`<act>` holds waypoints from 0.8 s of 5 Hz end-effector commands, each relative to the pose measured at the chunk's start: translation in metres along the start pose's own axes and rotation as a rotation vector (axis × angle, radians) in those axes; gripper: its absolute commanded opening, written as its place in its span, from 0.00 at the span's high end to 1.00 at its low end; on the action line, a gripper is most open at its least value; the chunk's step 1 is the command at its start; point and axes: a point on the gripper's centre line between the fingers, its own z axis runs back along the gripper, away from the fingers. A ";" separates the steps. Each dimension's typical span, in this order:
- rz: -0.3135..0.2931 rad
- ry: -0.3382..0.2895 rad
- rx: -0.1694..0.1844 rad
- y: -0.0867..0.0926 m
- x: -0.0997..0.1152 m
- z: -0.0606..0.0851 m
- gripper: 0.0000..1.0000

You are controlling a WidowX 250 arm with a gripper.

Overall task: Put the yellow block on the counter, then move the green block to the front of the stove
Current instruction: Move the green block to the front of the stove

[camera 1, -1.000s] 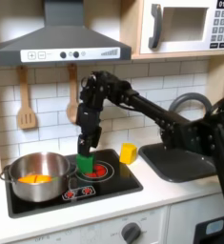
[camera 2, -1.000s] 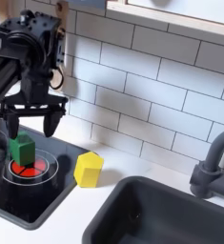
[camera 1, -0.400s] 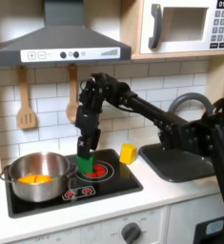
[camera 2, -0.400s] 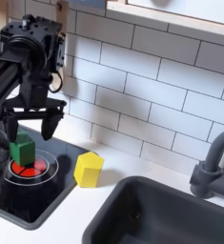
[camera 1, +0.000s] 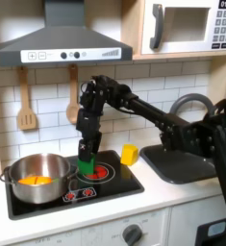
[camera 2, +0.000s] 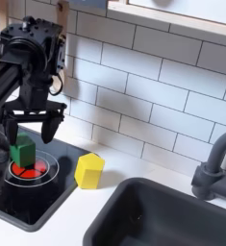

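Hovering end effector (camera 2: 33,123) spread above green block (camera 2: 23,151), yellow block (camera 2: 88,170) beside stove (camera 2: 28,187)

Matte black jointed arm (camera 1: 148,108), boxy segments, blocky black wrist housing (camera 2: 33,53), two dark-fingered tool (camera 2: 33,126)

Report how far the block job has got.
Done: the yellow block sits on the counter, just off the stove.

In hand: the gripper hangs over the green block, jaws open on either side, not gripping it. The block sits on a red burner ring.

Left: grasp the green block and set it at the stove's front.
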 end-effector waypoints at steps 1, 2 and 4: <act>0.007 0.002 0.004 0.000 0.000 -0.001 0.00; 0.009 0.017 0.006 -0.001 -0.001 -0.005 0.00; 0.025 0.075 0.013 -0.003 -0.005 -0.016 0.00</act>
